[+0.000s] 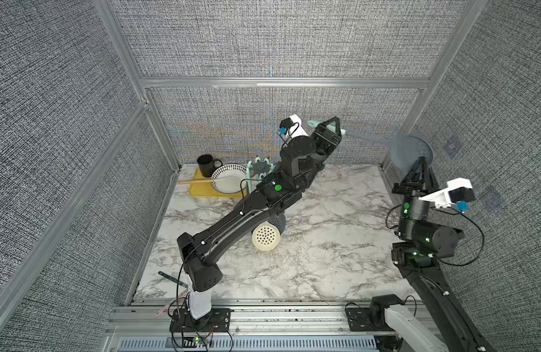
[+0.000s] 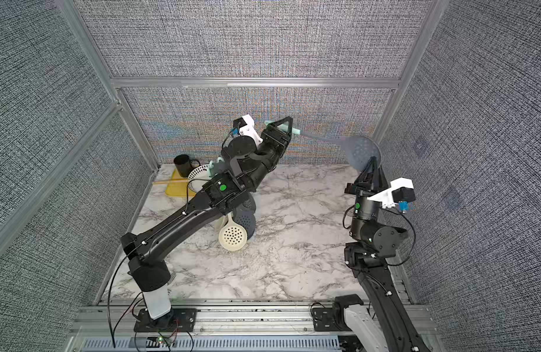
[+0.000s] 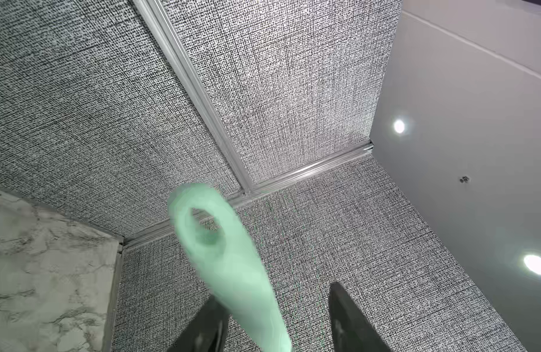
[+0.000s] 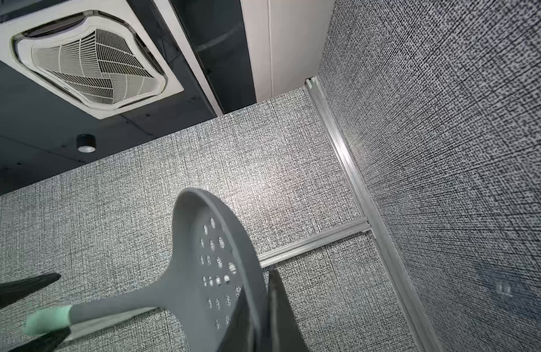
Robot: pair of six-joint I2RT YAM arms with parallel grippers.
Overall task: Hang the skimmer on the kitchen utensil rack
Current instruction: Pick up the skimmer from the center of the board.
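Right jaws clamping skimmer [image 1: 406, 149] head, left jaws parted around handle [image 3: 229, 268]

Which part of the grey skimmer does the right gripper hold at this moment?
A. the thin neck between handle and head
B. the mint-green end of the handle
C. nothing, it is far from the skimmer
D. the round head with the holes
D: in both top views the right gripper is shut on the skimmer at the rim of its round head, while the green handle lies at the left gripper.
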